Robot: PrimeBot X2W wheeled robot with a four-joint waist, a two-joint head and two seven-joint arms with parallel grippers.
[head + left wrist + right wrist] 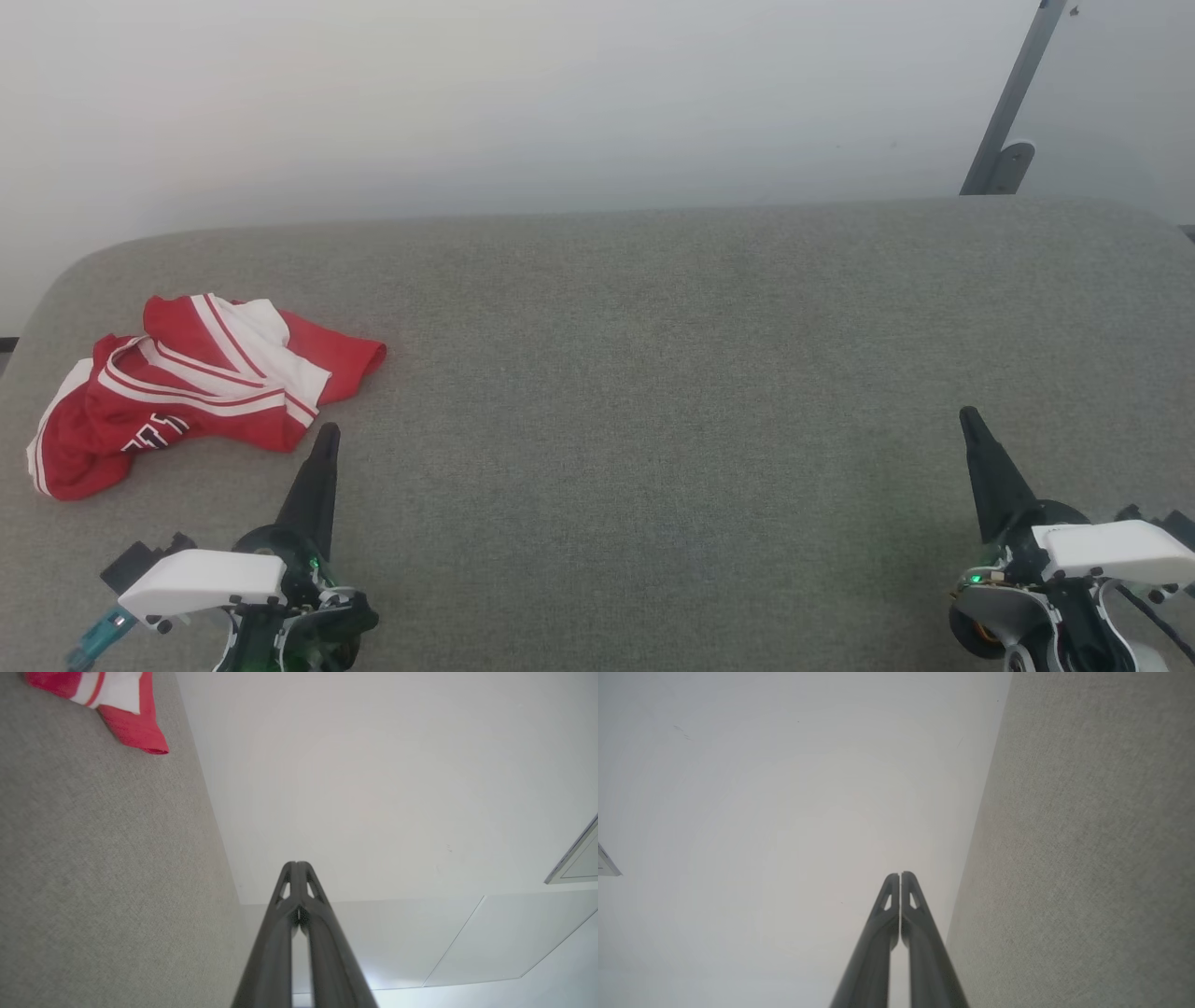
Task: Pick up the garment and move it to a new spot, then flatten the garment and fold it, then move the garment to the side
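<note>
Garment [201,392] lies crumpled at the frame's left on the grey surface [653,373]. Clenched and empty, the left hand [327,431] and right hand [967,414] sit at the lower corners.

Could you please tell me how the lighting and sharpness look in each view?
Head view: soft, even light, only faint shadows beside the jersey on the grey surface, slight grain. Left wrist view: left gripper is soft up close, with a bright patch low by it. Right wrist view: right gripper equally soft, no glare.
</note>
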